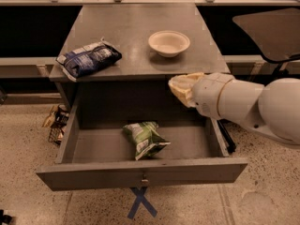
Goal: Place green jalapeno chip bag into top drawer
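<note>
The green jalapeno chip bag [144, 138] lies crumpled on the floor of the open top drawer [140, 172], near its middle. The drawer is pulled out toward me, with a small knob at the centre of its front panel. My gripper [182, 87] hangs above the drawer's back right part, just below the table's front edge. It is up and to the right of the bag, apart from it. It is nearly closed and holds nothing. My white arm [253, 107] reaches in from the right.
A dark blue-and-white chip bag [88, 58] lies on the grey table top [136, 27] at the left front. A white bowl [168, 42] stands on it right of the middle. A blue tape cross [141, 203] marks the floor. Small clutter [56, 121] sits left of the drawer.
</note>
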`<state>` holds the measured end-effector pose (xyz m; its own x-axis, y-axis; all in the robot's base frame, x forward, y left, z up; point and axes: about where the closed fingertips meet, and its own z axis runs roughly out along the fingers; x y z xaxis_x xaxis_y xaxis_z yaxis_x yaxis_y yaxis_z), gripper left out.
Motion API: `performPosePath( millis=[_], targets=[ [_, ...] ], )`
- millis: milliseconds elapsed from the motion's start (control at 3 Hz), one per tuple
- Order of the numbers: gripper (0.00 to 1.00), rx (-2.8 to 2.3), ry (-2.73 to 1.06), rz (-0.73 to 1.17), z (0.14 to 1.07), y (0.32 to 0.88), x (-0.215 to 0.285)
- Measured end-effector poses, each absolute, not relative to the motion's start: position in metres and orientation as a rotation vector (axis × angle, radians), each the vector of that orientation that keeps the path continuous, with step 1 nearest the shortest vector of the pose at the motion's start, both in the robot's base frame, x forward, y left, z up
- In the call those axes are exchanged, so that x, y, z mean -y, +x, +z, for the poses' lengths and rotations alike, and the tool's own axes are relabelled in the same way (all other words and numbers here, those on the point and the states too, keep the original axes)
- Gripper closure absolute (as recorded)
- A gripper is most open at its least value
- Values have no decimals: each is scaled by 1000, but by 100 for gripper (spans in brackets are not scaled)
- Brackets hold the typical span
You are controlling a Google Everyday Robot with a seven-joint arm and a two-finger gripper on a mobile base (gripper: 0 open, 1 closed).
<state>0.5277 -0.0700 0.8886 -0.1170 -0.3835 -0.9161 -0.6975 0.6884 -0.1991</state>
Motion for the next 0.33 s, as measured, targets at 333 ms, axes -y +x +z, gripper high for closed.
performPosePath(
  millis=[333],
  targets=[
    [83,-1680,-876,273,905,527,68]
  ],
)
